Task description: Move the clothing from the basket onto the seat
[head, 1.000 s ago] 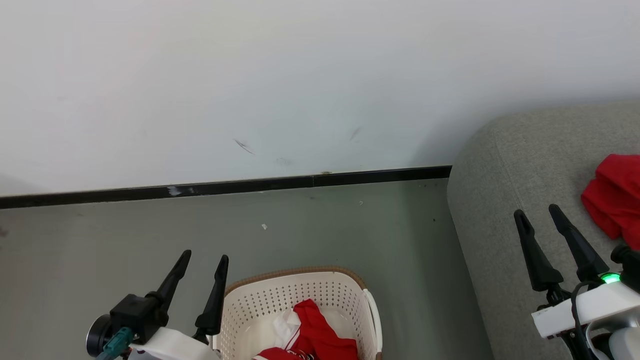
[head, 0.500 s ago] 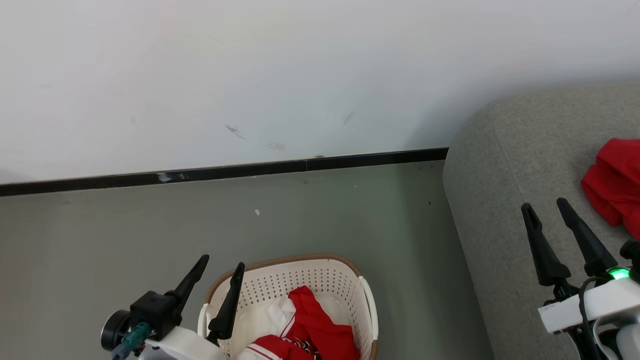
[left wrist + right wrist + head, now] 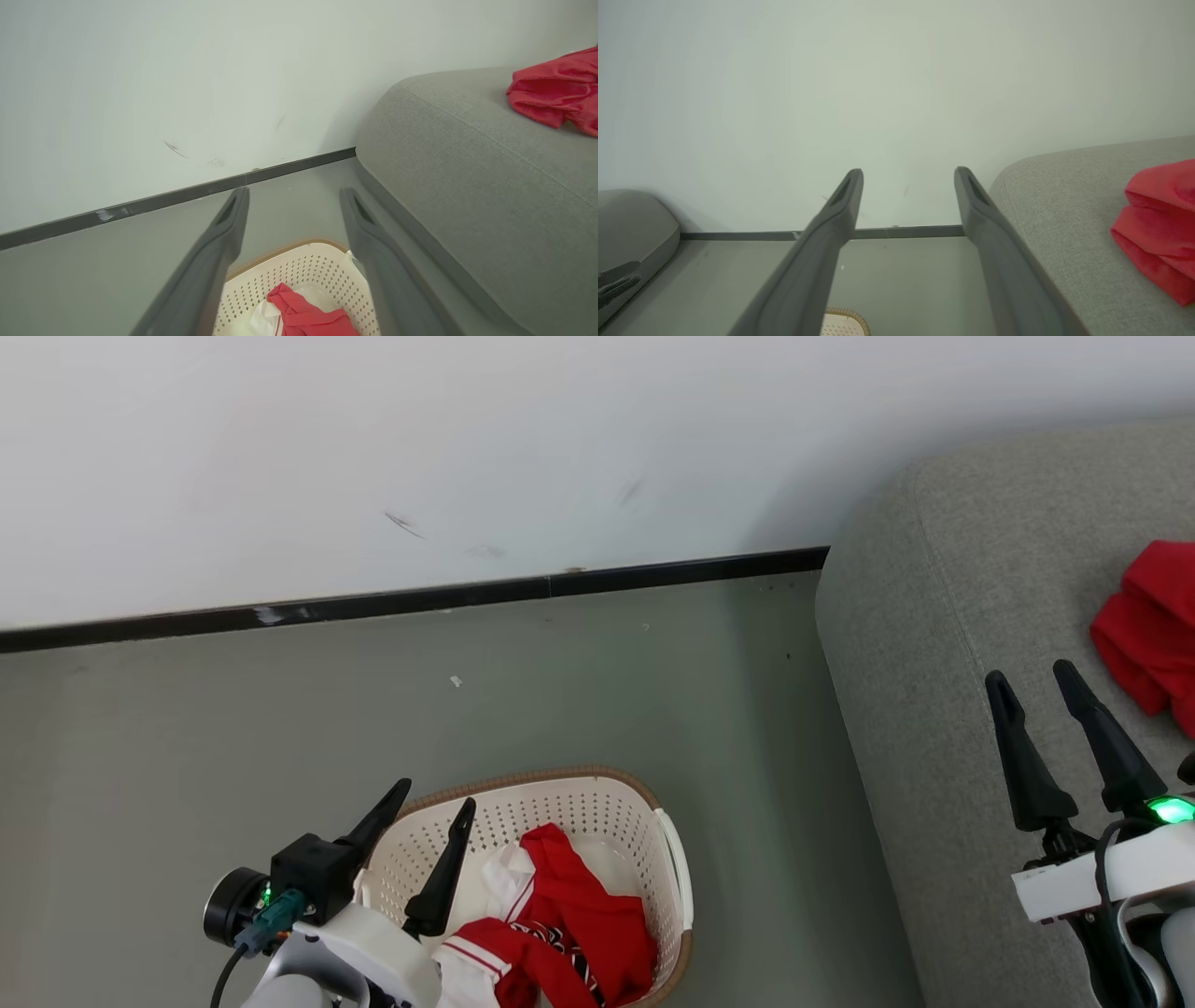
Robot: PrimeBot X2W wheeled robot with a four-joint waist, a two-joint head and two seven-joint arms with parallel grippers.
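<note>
Two claws, both spread wide and holding nothing, frame the scene in the head view. We see the left claw point(image 3: 435, 793) at the lower left, its dark fingers crossing the left rim of the basket point(image 3: 597, 784) in that view, clear of what lies inside. The basket stands on the grey-green floor point(image 3: 560, 691), near the rounded end of the seat point(image 3: 934, 663), a light-grey sofa at the right, and well short of the wall point(image 3: 467, 429) with its black skirting point(image 3: 420, 602). Inside the basket we find the clothing point(image 3: 569, 919): a rumpled heap of red fabric with white panels and thin stripes, and a patch of black-and-white trim near its middle. The right claw point(image 3: 1029, 670) hovers over the seat, fingers pointing toward the wall. One further red garment point(image 3: 1148, 625) lies bunched on the seat cushion, just to the right of the right claw and apart from it. From the left wrist we look between the fingers into the basket's far end, where a red fold lies against white cloth.
</note>
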